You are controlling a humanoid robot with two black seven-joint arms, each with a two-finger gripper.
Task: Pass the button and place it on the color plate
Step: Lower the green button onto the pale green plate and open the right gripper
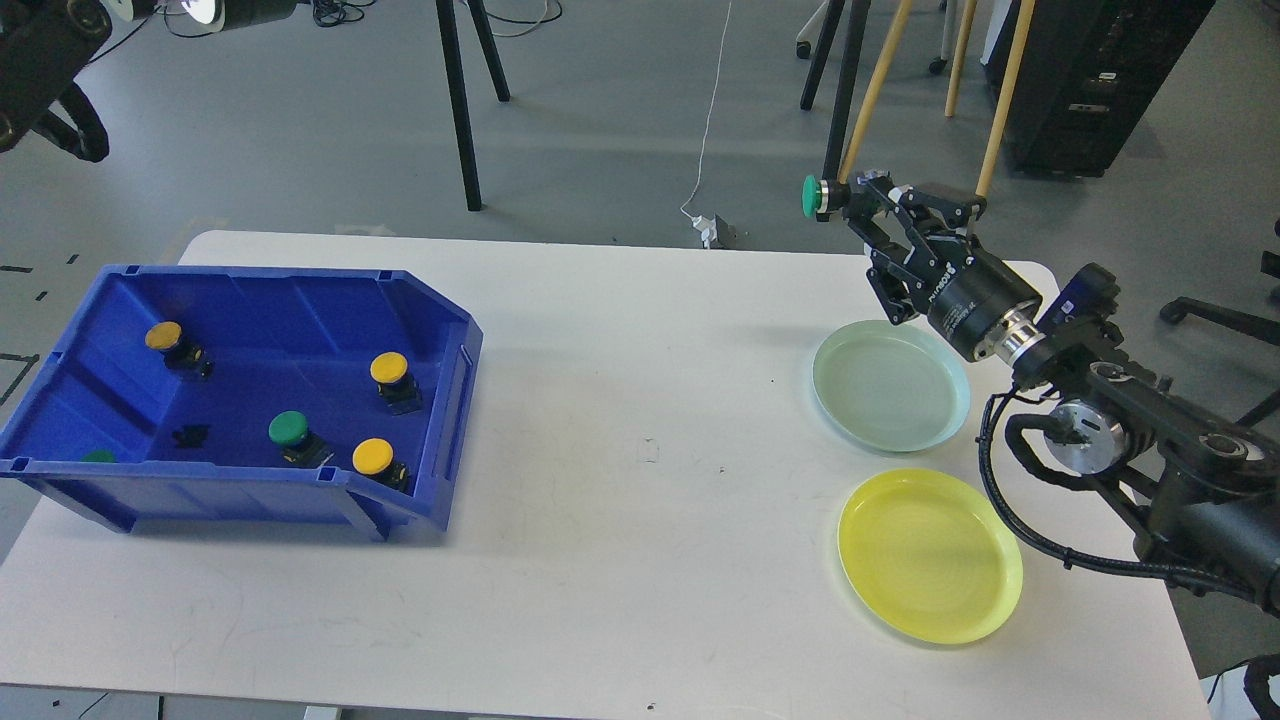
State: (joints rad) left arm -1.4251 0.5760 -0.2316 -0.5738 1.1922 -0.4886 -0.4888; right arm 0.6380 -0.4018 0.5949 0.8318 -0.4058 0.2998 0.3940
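We saw the white tabletop [640, 420] carrying a blue bin [440, 400], a pale green plate [890, 388] and a yellow plate [930, 555].

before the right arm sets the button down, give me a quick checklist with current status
1. Right tool holds the green button: ok, it is clamped at the fingertips.
2. Matching plate free: ok, the pale green plate has nothing on it.
3. Button over that plate: not ok, it hangs up and left of the plate, near the table's far edge.
4. Wrong plate clear of path: ok, the yellow plate sits nearer the camera.
5. Left tool out of the way: ok, only part of the left arm shows at the top left corner.
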